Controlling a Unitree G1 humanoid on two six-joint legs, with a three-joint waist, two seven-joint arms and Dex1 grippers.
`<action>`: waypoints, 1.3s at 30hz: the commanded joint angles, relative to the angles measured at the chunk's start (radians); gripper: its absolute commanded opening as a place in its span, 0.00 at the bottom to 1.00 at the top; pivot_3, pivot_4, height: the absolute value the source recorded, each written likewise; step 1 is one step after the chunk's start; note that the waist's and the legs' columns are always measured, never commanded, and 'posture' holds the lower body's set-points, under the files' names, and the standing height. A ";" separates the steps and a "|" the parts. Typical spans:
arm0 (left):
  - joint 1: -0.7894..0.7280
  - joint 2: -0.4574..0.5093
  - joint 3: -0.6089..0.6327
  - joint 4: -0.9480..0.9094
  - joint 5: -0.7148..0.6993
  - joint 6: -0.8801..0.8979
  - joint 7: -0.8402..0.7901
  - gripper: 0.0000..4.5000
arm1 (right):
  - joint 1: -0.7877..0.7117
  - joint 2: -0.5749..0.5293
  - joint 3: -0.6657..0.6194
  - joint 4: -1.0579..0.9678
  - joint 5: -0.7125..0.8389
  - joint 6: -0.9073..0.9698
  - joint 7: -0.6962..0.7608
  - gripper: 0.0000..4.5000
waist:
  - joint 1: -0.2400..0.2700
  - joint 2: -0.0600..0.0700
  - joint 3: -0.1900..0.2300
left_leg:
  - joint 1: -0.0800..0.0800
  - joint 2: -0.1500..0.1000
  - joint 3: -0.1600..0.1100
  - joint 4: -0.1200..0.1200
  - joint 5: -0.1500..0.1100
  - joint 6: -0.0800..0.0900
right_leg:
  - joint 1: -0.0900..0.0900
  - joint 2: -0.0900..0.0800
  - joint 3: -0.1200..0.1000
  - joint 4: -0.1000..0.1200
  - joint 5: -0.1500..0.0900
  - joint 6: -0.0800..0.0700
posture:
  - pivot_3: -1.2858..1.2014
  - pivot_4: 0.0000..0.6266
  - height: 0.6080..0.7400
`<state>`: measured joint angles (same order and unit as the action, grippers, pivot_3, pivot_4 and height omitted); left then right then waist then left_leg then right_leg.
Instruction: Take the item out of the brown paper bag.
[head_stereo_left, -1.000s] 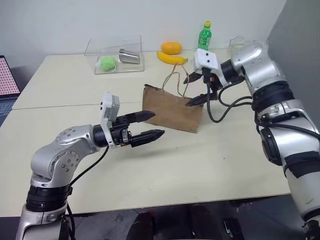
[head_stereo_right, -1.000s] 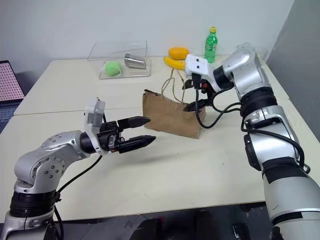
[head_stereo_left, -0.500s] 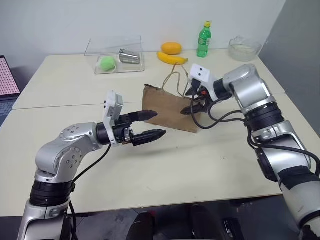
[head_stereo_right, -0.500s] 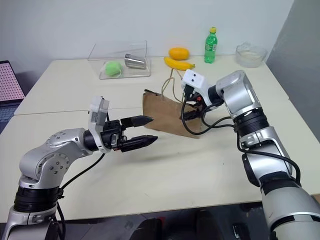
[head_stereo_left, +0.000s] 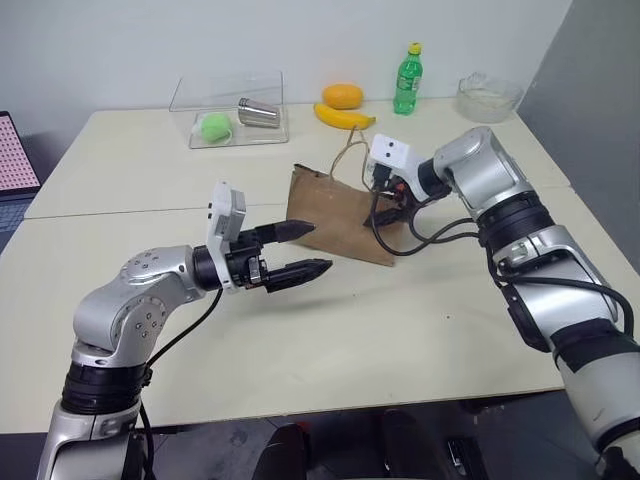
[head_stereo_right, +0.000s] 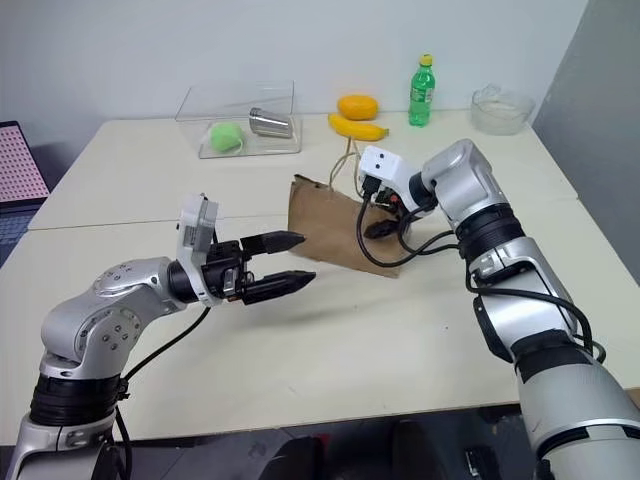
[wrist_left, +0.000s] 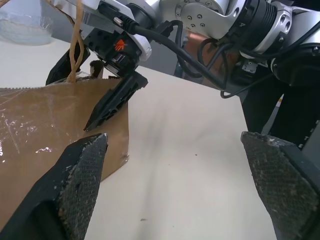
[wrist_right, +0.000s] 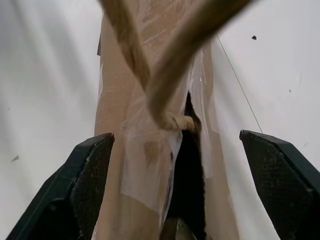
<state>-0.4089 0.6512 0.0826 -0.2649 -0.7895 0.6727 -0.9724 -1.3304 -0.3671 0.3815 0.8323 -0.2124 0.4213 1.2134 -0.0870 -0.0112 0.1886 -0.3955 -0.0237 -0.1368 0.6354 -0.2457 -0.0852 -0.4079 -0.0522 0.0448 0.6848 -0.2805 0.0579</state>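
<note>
On the cream tabletop (head_stereo_left: 400, 330), seen from the head camera, the right claw (head_stereo_left: 385, 205) is hanging wide at the mouth of one brown paper bag (head_stereo_left: 340, 215), while the left claw (head_stereo_left: 298, 250) is waiting spread just beside the bag's near end. One banana (head_stereo_left: 343, 116), one orange fruit (head_stereo_left: 342, 96) and one green bottle (head_stereo_left: 407, 66) are standing behind. From the left wrist, the bag's cord handles (wrist_left: 77, 37) are rising beside the right claw. From the right wrist, the bag's dark slit (wrist_right: 186, 165) is gaping between parted fingers; the item, presumably inside, is hidden. Judged: reaching stage, closing on the bag's top next.
</note>
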 joint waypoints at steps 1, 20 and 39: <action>0.004 0.007 0.027 -0.034 -0.001 -0.018 0.002 1.00 | -0.055 0.011 -0.001 0.010 -0.009 -0.070 -0.017 0.86 | 0.000 0.000 0.000 | 0.000 0.000 0.000 0.000 0.000 0.000 | 0.000 0.000 0.000 0.000 0.000 0.000 | 0.52 0.24 1.00; 0.023 0.009 0.034 -0.049 -0.002 -0.018 0.019 1.00 | -0.071 0.006 -0.019 0.012 -0.003 -0.136 -0.013 0.01 | 0.000 0.000 0.000 | 0.000 0.000 0.000 0.000 0.000 0.000 | 0.000 0.000 0.000 0.000 0.000 0.000 | 0.52 0.24 1.00; 0.098 0.040 0.101 -0.106 -0.020 0.004 0.069 1.00 | -0.233 0.119 -0.005 0.238 -0.054 -0.535 -0.111 0.01 | -0.001 0.000 0.000 | -0.001 0.000 0.000 -0.001 0.000 0.000 | -0.002 0.000 0.000 0.000 0.000 0.000 | 0.52 0.24 1.00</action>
<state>-0.3144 0.6794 0.1490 -0.3302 -0.7892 0.6769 -0.9077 -1.5184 -0.2473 0.3838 1.0639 -0.2577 -0.0601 1.1332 -0.0885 -0.0111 0.1886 -0.3963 -0.0235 -0.1367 0.6342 -0.2456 -0.0854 -0.4097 -0.0522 0.0451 0.6844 -0.2805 0.0578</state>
